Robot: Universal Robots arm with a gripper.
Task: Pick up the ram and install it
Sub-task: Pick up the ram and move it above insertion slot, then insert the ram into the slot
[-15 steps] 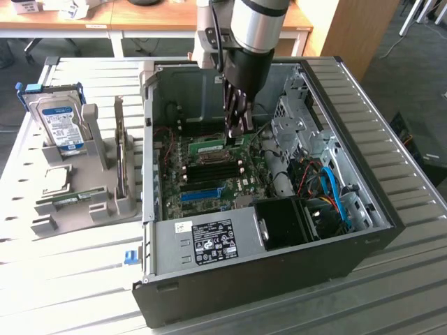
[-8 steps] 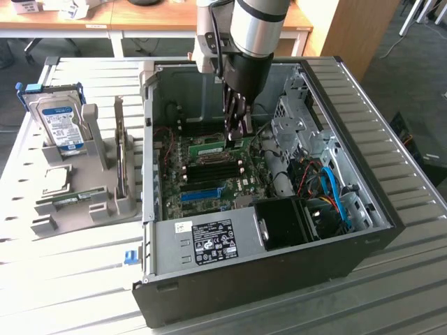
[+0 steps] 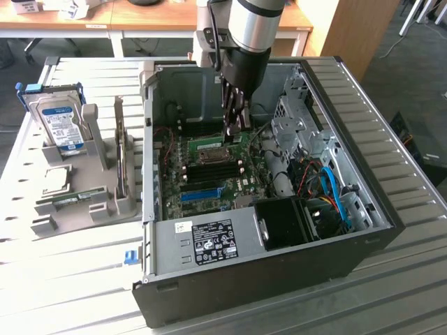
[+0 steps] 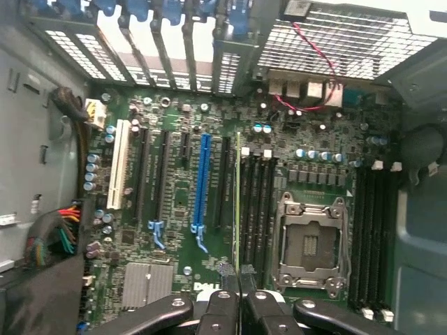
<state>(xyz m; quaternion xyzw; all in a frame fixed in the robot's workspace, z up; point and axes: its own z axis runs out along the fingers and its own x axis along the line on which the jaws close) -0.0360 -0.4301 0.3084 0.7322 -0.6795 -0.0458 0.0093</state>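
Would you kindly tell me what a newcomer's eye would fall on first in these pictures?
The robot arm reaches down into the open computer case in the middle of the exterior view, its pincer shut on the ram, a thin green stick edge-on beside the black memory slots. On the motherboard the bright blue slot and the bare CPU socket stand out. At the exterior view's left a hard drive stands in a grey holder.

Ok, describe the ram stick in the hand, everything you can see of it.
The ram appears edge-on in the wrist view: a long, thin green circuit-board strip. The hand is shut on it, a finger on each flat side. It runs parallel to the black memory slots beside the empty CPU socket. Whether it sits in a slot cannot be told.
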